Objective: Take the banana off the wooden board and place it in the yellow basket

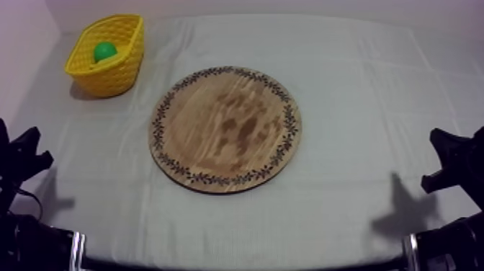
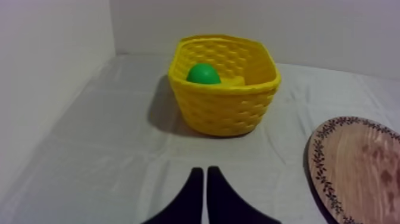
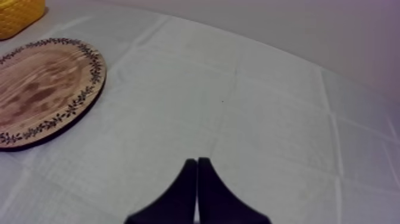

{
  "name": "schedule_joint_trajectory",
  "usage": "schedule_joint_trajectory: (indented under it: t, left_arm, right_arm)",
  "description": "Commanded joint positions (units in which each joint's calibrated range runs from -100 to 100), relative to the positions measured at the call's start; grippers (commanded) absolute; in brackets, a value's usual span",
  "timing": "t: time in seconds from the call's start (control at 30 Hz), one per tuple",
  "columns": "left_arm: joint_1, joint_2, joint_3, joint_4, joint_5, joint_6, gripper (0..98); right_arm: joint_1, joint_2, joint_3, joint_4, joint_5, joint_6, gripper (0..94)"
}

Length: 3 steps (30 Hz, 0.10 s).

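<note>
Wooden board [image 1: 225,130] mid-table: round, leaf-patterned rim, lying flat on grey-white cloth [image 1: 360,79], pale grain and darker blotches plain across its face.

Yellow basket [image 2: 223,110] beyond board's far-left rim, clearly apart from it, upright on the cloth, close to the back corner of the table. Inside it, round green fruit [image 2: 203,74] showing above the woven wall. Just beside that fruit, on the side nearer the board, smooth yellow piece [image 2: 233,80] lying low in the basket (banana by colour, though too close in shade to the weave and too hidden to name for sure).

Left gripper [image 2: 205,173] well apart from board, off its near-left side, well above the cloth and pointed toward the basket. Two black fingers pressed together into a narrow wedge, nothing between them, nothing held.

Right gripper [image 3: 196,162] well apart from board too, off its near-right side, over plain cloth with the board's patterned rim off to one side. Fingers likewise closed tip to tip, gripping nothing.
</note>
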Motion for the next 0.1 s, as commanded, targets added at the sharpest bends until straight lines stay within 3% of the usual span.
schedule_joint_trajectory:
  t: [0.0, 0.07]
  left_arm:
    - [-0.3, 0.0, 0.0, -0.02, 0.0, -0.3, 0.0]
    - [-0.9, 0.0, 0.0, 0.01, 0.1, -0.5, 0.0]
  right_arm:
    - [0.0, 0.0, 0.0, 0.0, 0.0, 0.0, 0.3]
    - [0.0, 0.0, 0.0, 0.0, 0.0, 0.0, 0.3]
